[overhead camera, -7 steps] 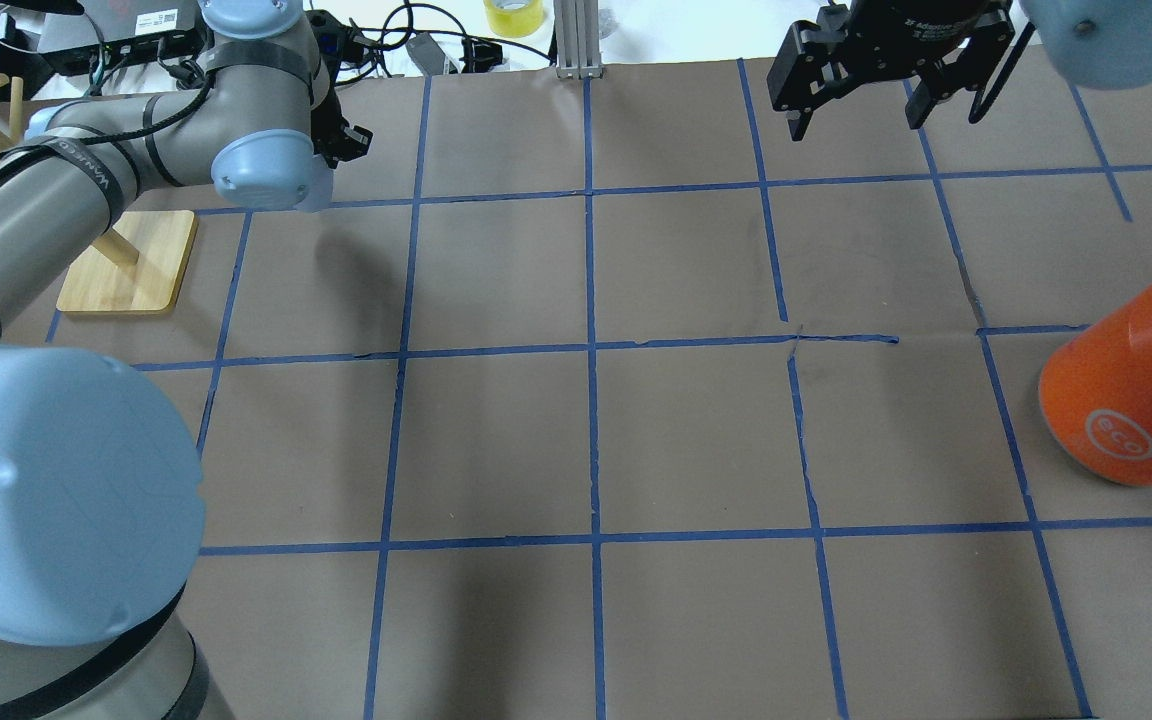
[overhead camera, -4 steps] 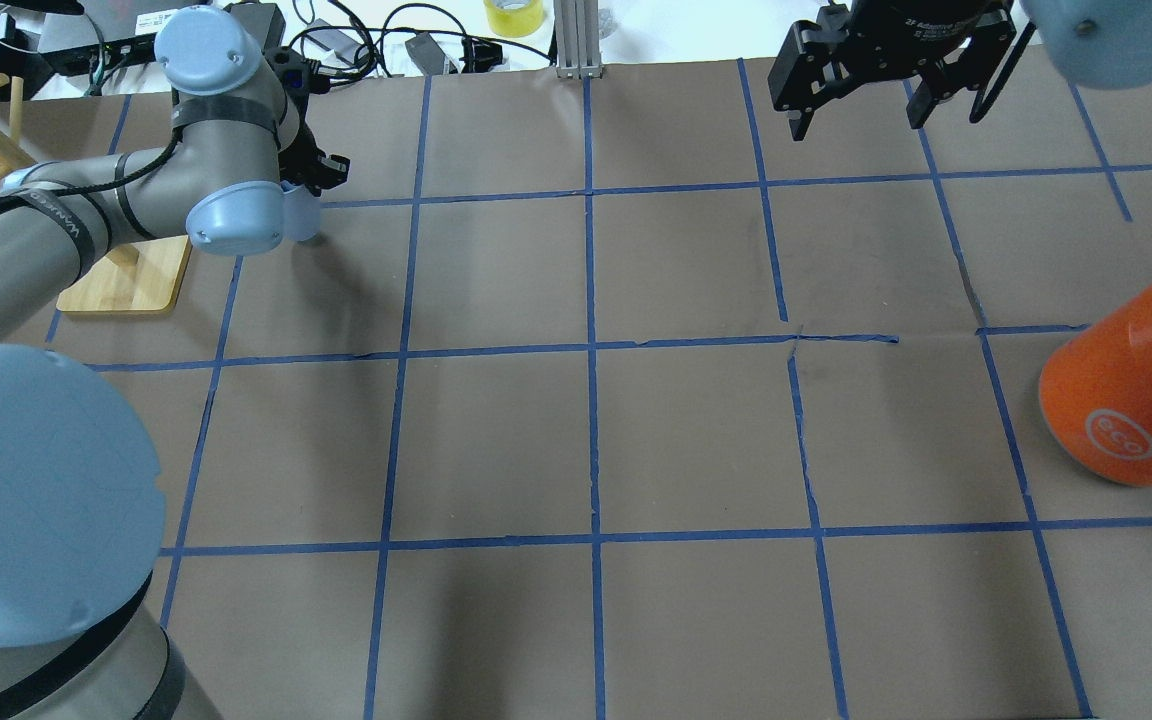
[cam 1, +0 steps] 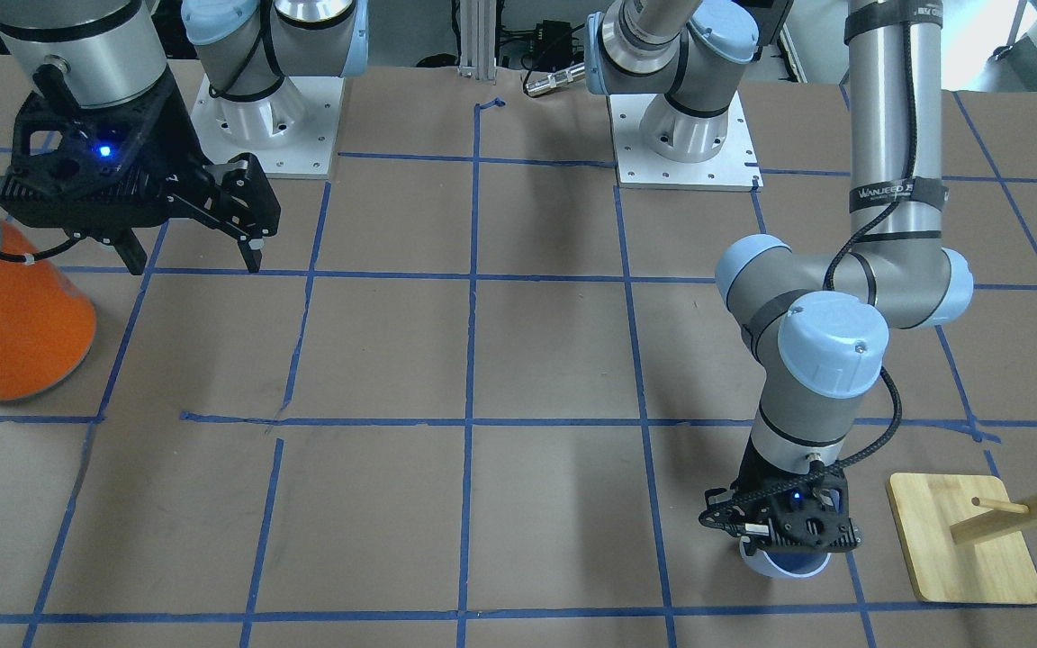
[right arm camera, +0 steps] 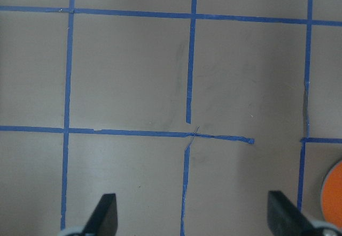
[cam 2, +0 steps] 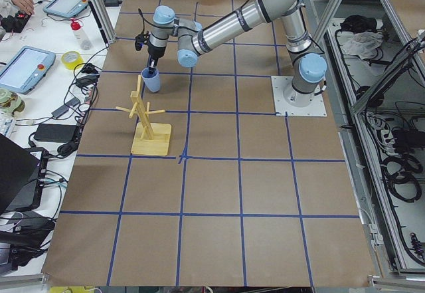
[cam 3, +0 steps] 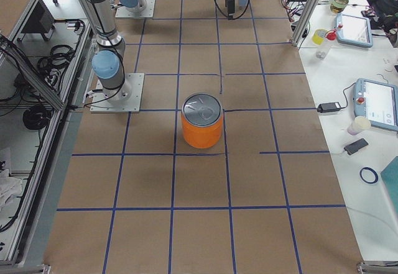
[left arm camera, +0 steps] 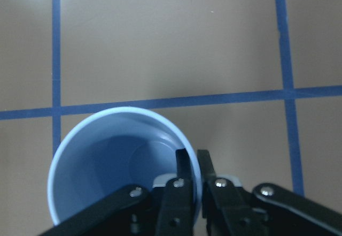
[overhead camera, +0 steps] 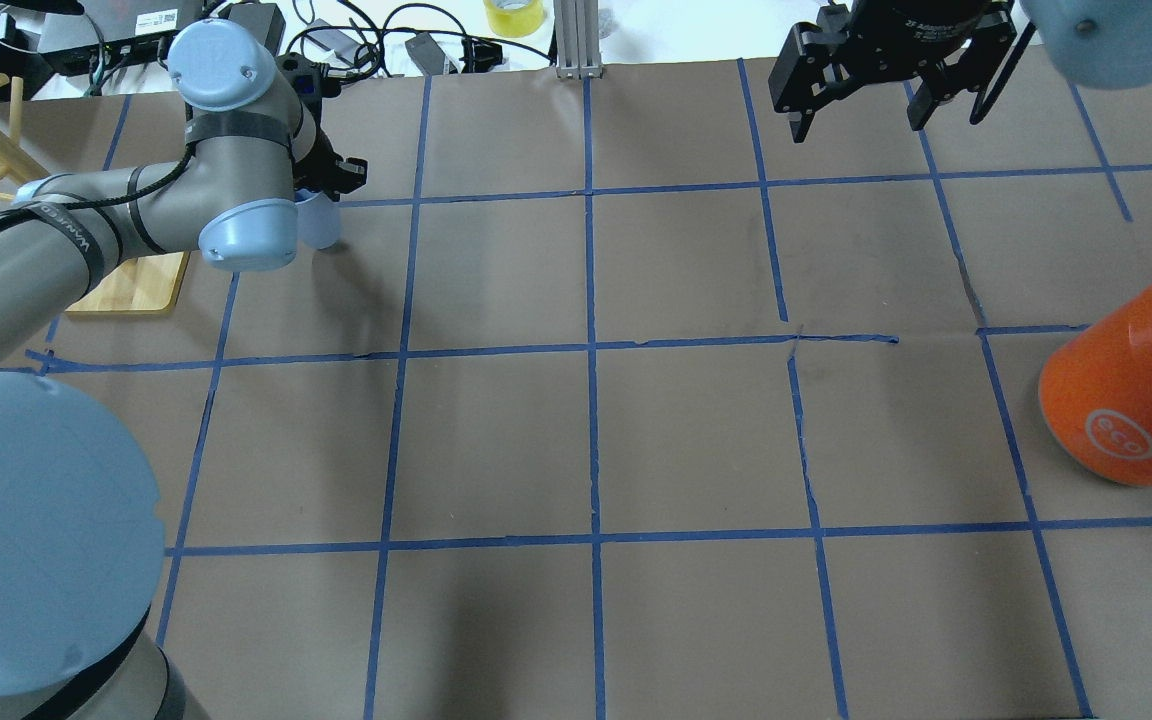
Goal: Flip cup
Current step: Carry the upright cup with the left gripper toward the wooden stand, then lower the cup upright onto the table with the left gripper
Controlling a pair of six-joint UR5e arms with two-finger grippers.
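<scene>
The cup [left arm camera: 107,161] is a small pale blue tumbler that stands mouth up, its light blue inside showing in the left wrist view. My left gripper [left arm camera: 191,158] is shut on its rim, one finger inside and one outside. The overhead view shows the cup [overhead camera: 318,222] below the left gripper [overhead camera: 326,185] at the far left of the table. In the front view the cup [cam 1: 784,565] is at or just above the paper under the gripper [cam 1: 789,531]. My right gripper [overhead camera: 856,120] is open and empty, high over the far right; it also shows in the front view [cam 1: 194,261].
A large orange can [overhead camera: 1126,395] with a silver top stands at the right edge. A wooden peg rack on a square base [overhead camera: 126,270] stands just left of the cup. Cables and a yellow tape roll [overhead camera: 513,15] lie beyond the far edge.
My left wrist has turned and swung slightly right, and the cup now shows upright below the gripper. The right arm has not moved.
</scene>
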